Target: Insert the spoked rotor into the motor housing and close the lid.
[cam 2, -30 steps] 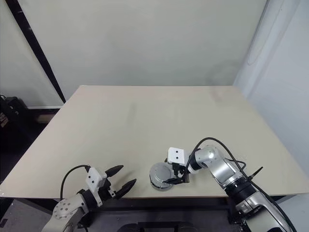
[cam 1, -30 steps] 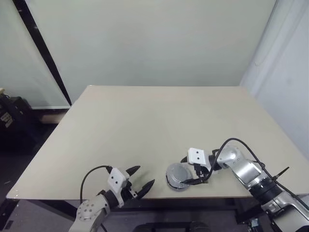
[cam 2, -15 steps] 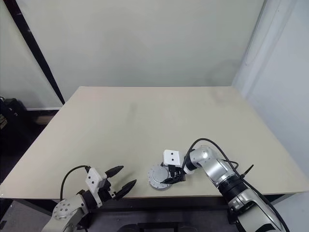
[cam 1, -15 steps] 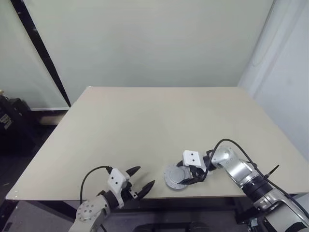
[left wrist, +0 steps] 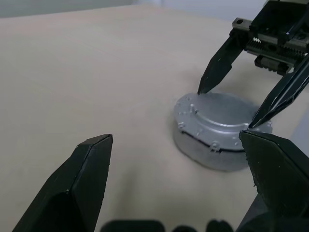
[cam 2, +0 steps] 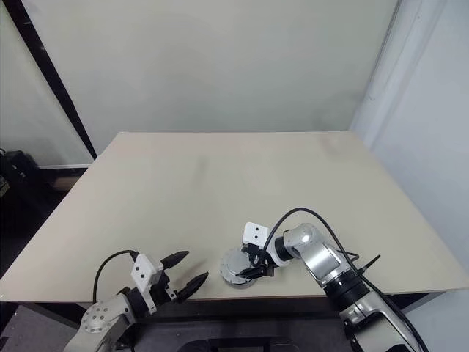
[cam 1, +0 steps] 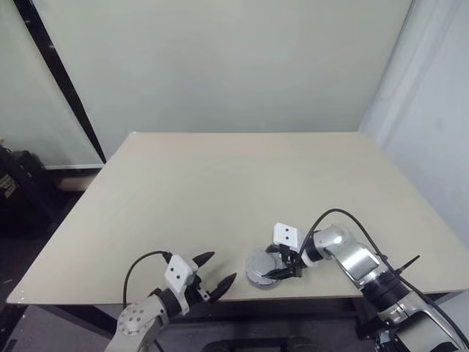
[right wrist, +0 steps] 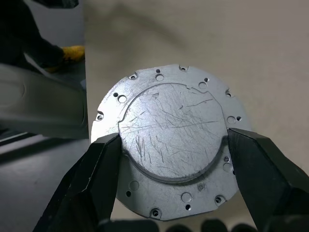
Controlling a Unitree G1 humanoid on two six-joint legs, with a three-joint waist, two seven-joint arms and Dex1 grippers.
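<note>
The right gripper (right wrist: 171, 179) clamps the lid (right wrist: 169, 137) on the housing (left wrist: 212, 145). It next needs pressing flat. The left gripper (left wrist: 178, 183), nearby, gapes empty.

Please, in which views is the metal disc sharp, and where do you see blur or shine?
Right wrist view: the lid is sharp, scratches shining under soft light; the floor beyond the table edge is blurred. Left wrist view: its own end effector's near fingers are soft, the disc clear.

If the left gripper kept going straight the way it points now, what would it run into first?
Probably the lid on the closed motor housing, which sits on the table ahead of the left gripper, with the right gripper at it. Depth is uncertain.
</note>
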